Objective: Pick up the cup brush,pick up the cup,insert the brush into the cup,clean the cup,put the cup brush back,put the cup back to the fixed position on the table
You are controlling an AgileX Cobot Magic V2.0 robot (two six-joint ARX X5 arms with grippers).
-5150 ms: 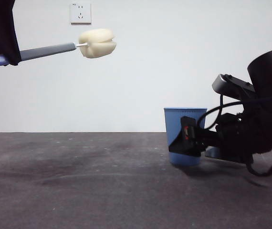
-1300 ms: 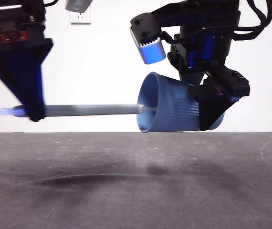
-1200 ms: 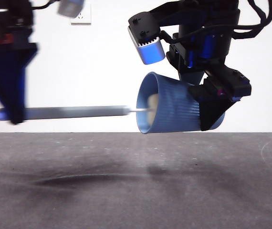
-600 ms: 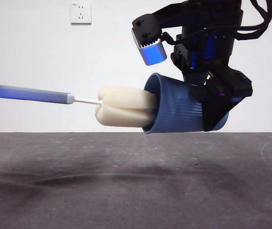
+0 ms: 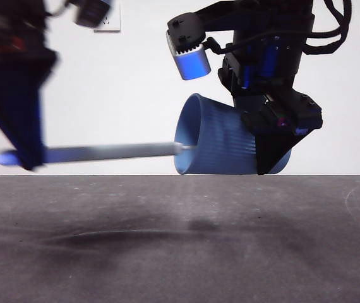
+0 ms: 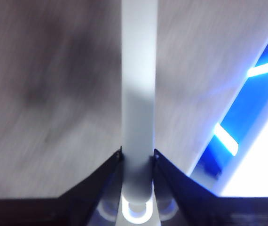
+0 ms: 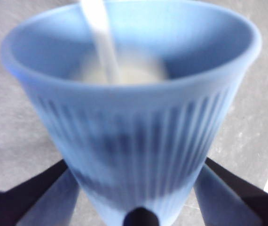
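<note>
My right gripper [image 5: 275,136] is shut on the light blue ribbed cup [image 5: 215,144] and holds it on its side above the table [image 5: 180,240], mouth facing left. The cup fills the right wrist view [image 7: 138,141]. My left gripper [image 5: 25,151] is shut on the grey handle of the cup brush [image 5: 104,152], held level. The handle runs up the left wrist view [image 6: 138,94] between my fingers [image 6: 103,174]. The cream sponge head [image 7: 124,75] sits inside the cup and is hidden in the front view.
A white wall with two sockets [image 5: 107,24] stands behind the table. The arms' shadows lie on the table below them.
The brush has gone back into the cup: the sponge head, half out half a second ago, is now fully inside. My left gripper has moved right into view. The cup has shifted slightly left.
</note>
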